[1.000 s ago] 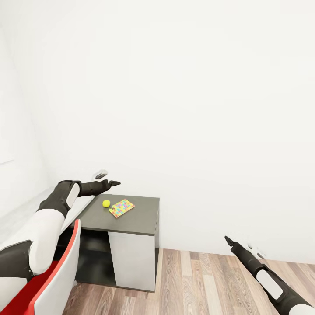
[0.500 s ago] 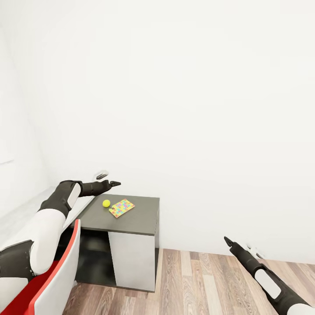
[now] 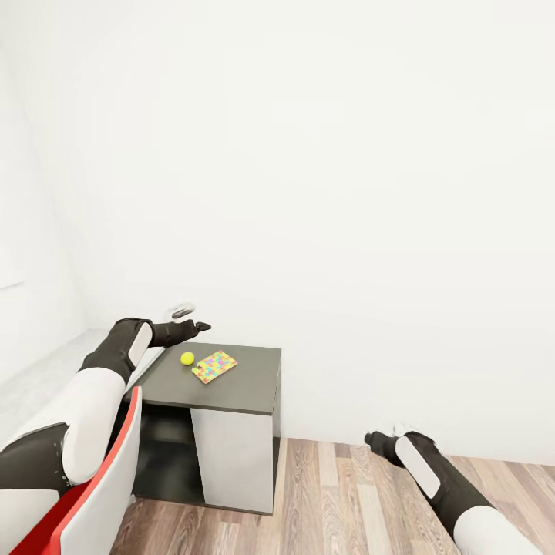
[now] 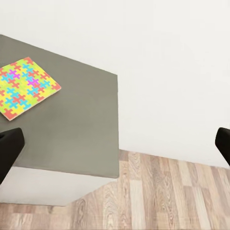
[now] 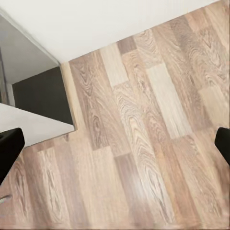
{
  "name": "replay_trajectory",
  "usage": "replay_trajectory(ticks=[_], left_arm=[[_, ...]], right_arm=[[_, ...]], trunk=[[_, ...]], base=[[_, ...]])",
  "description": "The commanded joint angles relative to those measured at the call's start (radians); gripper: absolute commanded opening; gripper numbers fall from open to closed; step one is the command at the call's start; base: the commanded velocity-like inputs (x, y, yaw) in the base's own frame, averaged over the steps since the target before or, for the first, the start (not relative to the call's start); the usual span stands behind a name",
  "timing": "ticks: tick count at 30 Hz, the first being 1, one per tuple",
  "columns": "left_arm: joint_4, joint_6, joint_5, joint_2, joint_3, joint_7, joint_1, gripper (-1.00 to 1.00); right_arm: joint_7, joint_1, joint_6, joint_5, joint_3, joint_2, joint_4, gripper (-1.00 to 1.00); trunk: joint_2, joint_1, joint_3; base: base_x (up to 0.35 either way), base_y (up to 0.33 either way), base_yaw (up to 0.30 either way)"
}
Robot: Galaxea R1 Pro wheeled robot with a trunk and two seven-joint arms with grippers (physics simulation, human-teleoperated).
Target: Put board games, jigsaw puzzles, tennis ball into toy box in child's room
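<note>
The tennis ball [image 3: 187, 358] and a jigsaw puzzle [image 3: 215, 366] lie side by side on the grey worktop [image 3: 239, 385]. Both hands are spread, holding nothing — left hand [image 3: 193, 320] above the worktop's back edge, right hand [image 3: 379, 441] low over the wooden floor [image 3: 324, 501].

The table [image 3: 231, 385] has a matt, smooth dark-grey top, and the floor [image 3: 324, 501] is grained wood planking with a faint sheen. The tennis ball [image 3: 187, 358] looks dull yellow; the jigsaw puzzle [image 3: 215, 365] is flat and brightly printed.
</note>
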State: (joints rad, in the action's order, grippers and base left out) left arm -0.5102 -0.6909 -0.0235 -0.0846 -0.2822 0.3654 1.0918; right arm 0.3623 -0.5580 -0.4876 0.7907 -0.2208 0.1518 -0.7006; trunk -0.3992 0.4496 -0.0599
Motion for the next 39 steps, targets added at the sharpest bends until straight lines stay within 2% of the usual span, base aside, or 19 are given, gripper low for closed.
replay_trajectory(ticks=[1,2,4,5,7,13,15,20,22,32,39], left_arm=[[-0.001,-0.007,-0.002,0.001,-0.005,-0.001,0.0,1.0],[-0.001,-0.006,-0.002,0.002,-0.005,-0.004,0.0,1.0],[-0.001,-0.006,-0.002,0.002,-0.005,-0.007,0.0,1.0],[-0.001,-0.006,-0.001,0.003,-0.005,-0.008,0.0,1.0],[-0.001,-0.006,-0.001,0.003,-0.005,-0.01,0.0,1.0],[-0.001,-0.008,0.0,0.002,-0.005,-0.011,0.0,1.0],[-0.001,-0.011,0.0,0.002,-0.005,-0.01,0.0,1.0],[-0.001,-0.016,0.0,0.002,-0.005,-0.008,0.0,1.0],[-0.001,-0.018,-0.001,0.002,-0.005,-0.007,0.0,1.0],[-0.002,-0.019,-0.002,-0.001,-0.002,-0.002,0.0,1.0],[-0.005,-0.017,-0.001,-0.006,0.0,0.002,0.0,1.0]], right_arm=[[0.045,-0.004,-0.029,0.007,-0.007,-0.009,-0.007,1.0],[0.11,-0.012,-0.078,0.004,-0.006,-0.026,-0.015,1.0],[0.163,-0.018,-0.116,0.002,-0.006,-0.041,-0.02,1.0],[0.207,-0.022,-0.144,0.001,-0.006,-0.055,-0.024,1.0],[0.252,-0.026,-0.168,-0.001,-0.008,-0.078,-0.027,1.0],[0.312,-0.029,-0.206,-0.01,-0.011,-0.148,-0.038,1.0],[0.356,-0.029,-0.235,-0.019,-0.011,-0.17,-0.062,1.0],[0.436,-0.029,-0.268,-0.026,-0.01,-0.183,-0.098,1.0],[0.448,-0.029,-0.28,-0.02,-0.007,-0.177,-0.104,1.0],[0.442,-0.029,-0.337,-0.014,0.0,-0.181,-0.105,1.0],[0.442,-0.029,-0.344,-0.016,-0.005,-0.183,-0.104,1.0]], trunk=[[-0.001,0.0,0.001],[-0.001,0.0,0.001],[-0.001,0.0,0.001],[-0.001,0.0,0.001],[-0.001,0.0,0.001],[-0.001,0.0,0.001],[-0.001,0.0,0.001],[-0.001,0.0,0.001],[-0.001,0.0,0.002],[-0.001,0.0,0.015],[-0.001,0.0,0.027]], base=[[0.0,0.0,0.0],[0.0,0.0,0.0],[0.0,0.0,0.0],[0.0,0.0,0.0],[0.0,0.0,0.0],[0.0,0.0,0.0],[0.0,0.0,-0.013],[0.0,0.0,-0.046],[0.0,0.0,-0.029],[0.0,0.0,-0.007],[0.0,0.0,0.0]])
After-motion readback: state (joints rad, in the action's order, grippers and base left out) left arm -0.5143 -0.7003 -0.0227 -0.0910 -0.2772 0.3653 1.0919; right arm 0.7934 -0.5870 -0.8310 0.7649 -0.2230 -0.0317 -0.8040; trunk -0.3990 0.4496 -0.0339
